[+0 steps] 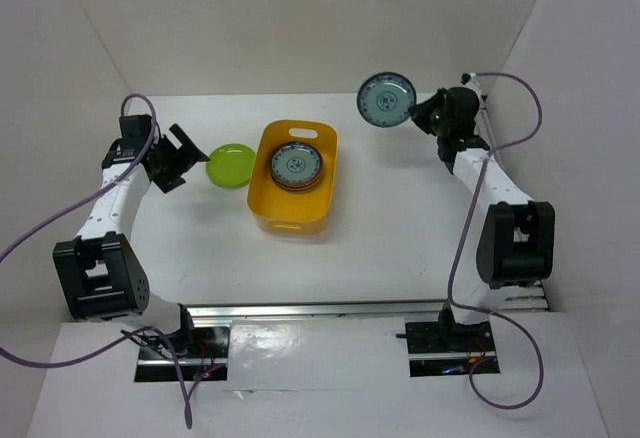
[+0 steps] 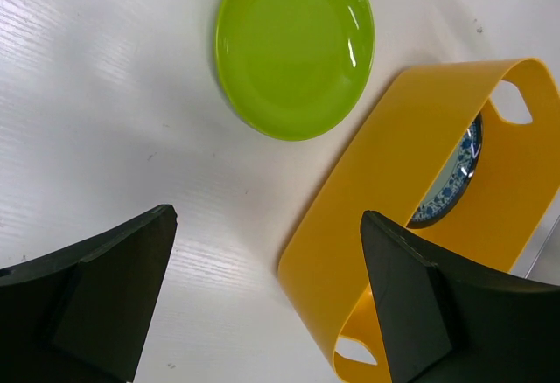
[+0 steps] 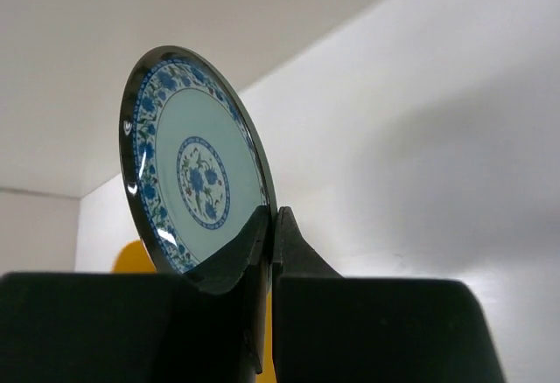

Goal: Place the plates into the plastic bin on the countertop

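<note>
Your right tool (image 3: 273,217) is clamped shut on the lower rim of a round grey-blue patterned plate (image 3: 197,164) — in the right wrist view the plate stands on edge between the two dark fingers (image 3: 241,256), its blue floral border and centre medallion plain to see. That close-up tells you little of where the plate is. The top view does: it is held up at the far right of the white tabletop (image 1: 400,228), face turned towards the overhead camera, well apart from the yellow-orange rectangular plastic bin (image 1: 258,183) in the middle.

The top view also looks straight into the bin, where a second patterned plate (image 1: 296,164) lies flat on an orange plate (image 1: 292,188) (only a thin orange rim shows under it). From the left wrist you get just a sliver of that blue pattern over the bin's wall, but you do see an oval slot handle (image 2: 512,103) at each short end of the rim.

Your left tool (image 2: 267,217) stands wide open with nothing between its fingers, over bare tabletop. A glossy lime green round plate (image 2: 295,46) lies flat on the tabletop ahead of it — just beside the bin's left long side, a narrow gap between them.
</note>
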### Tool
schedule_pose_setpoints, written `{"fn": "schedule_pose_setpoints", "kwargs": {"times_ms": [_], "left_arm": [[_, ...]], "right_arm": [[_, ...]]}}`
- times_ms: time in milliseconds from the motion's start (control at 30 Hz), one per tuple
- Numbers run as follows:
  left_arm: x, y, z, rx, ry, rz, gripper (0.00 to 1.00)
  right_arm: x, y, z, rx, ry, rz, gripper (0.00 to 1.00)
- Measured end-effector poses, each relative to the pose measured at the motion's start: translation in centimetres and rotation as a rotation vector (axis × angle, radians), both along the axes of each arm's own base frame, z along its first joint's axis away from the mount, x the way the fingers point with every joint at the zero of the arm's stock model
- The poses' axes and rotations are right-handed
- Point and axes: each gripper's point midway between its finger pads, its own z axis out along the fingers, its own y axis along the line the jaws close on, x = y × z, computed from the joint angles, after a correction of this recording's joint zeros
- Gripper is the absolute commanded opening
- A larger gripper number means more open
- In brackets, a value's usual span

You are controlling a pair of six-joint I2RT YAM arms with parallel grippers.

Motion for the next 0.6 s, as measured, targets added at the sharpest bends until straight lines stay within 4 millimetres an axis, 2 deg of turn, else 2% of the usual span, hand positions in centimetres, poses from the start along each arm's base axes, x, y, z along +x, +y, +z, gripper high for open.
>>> {"fn": "schedule_pose_setpoints", "kwargs": {"times_ms": [100,133,200,300,400,500,600], "left_arm": [[0.2,0.0,-1.1,-0.004,0.028,-0.003,1.00],[0.3,0.0,-1.5,-0.007,0.038,-0.006,1.00],[0.5,-0.2,-2.1,-0.017,0.048,-0.015,1.00],[1.5,-0.2,-3.0,-0.033,0.064,-0.025,1.00],[2.7,0.0,-3.4,-0.042,0.067,-0.031,1.00],[3.6,0.4,-3.6,-0.050,0.066,-0.028,1.00],[4.5,0.7,-3.9,-0.058,0.065,-0.028,1.00]], "right_arm": [[-0.3,4.7,4.6,-0.057,-0.096,0.103,0.00],[-0.6,6.5,5.4,-0.074,-0.109,0.148,0.00],[-1.3,9.8,5.5,-0.107,-0.105,0.231,0.00],[-2.5,14.7,3.3,-0.158,-0.045,0.367,0.00],[-4.0,18.8,-0.4,-0.205,0.046,0.486,0.00],[-5.1,21.5,-3.5,-0.242,0.120,0.567,0.00],[-5.3,23.1,-5.4,-0.265,0.167,0.611,0.00]]}}
